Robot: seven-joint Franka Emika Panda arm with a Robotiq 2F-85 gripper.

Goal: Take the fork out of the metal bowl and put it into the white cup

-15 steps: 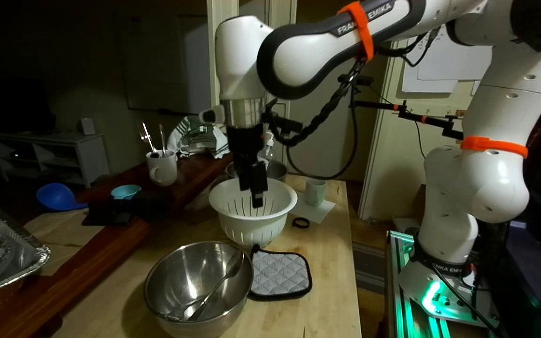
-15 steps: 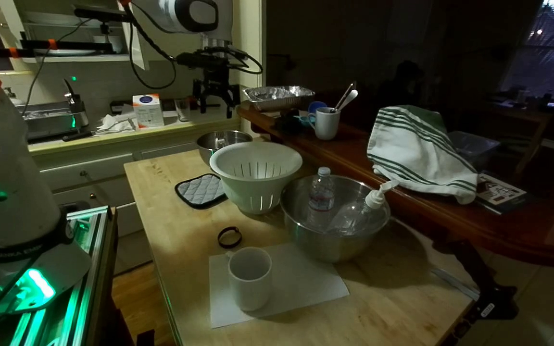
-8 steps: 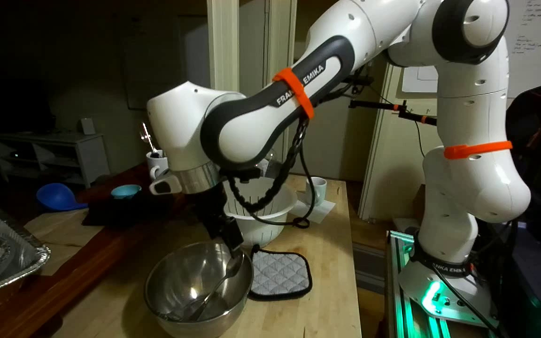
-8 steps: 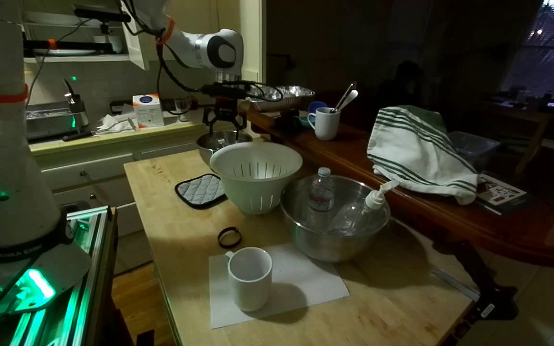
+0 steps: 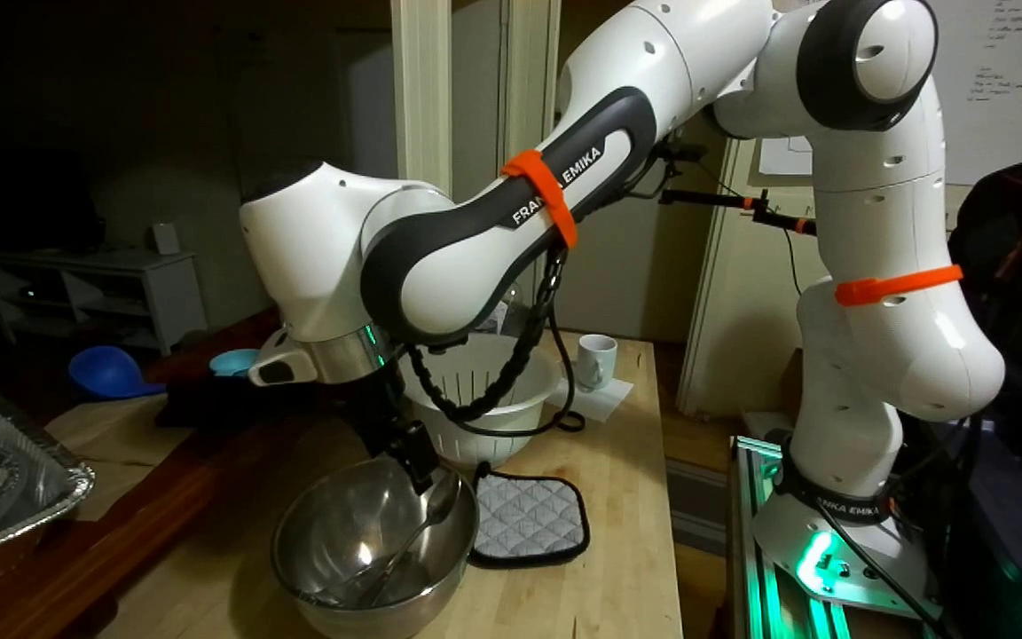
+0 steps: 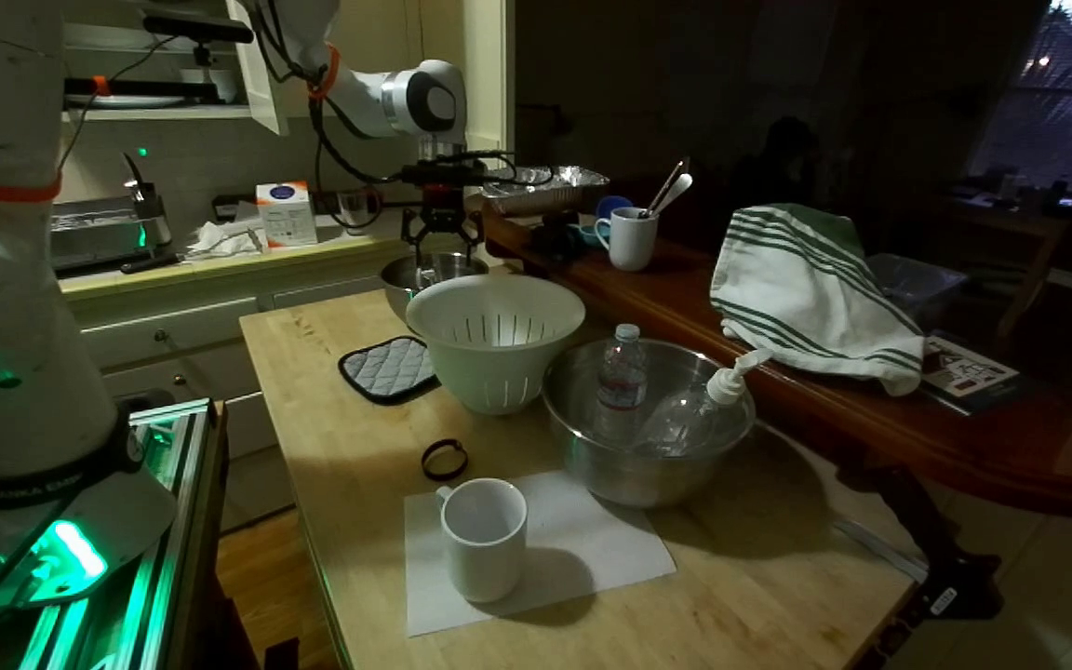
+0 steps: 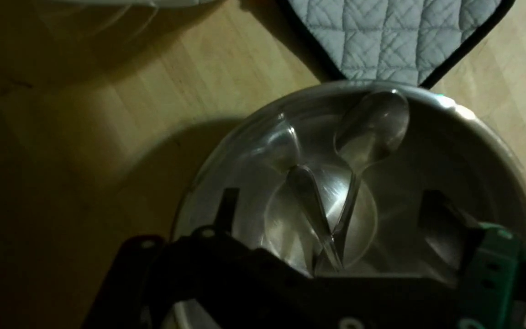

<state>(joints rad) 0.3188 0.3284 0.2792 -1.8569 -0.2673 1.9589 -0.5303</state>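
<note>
I judge this early in the job: the approach looks nearly made, but the pick is not yet done. My gripper [image 7: 331, 205] hangs over the metal bowl [image 5: 325, 528], fingers spread wide and holding nothing. In the wrist view two utensils lie in the bowl, their handles crossing. The spoon [image 7: 364, 153] is plain; the other shows only its handle, the head hidden behind the gripper, and I take that one for the fork [image 7: 312, 205]. It sits between my fingers as the wrist camera sees it, though I can't tell how far below.

What's left is nearly everything: go down, close on the fork without catching the spoon, lift it over the rim, carry it past the white colander [image 6: 462, 368] and lower it into the white cup [image 6: 485, 554]. That cup stands upright on a sheet of paper [image 6: 596, 530] on the bench [image 6: 359, 447], nothing sticking out of it.
</note>
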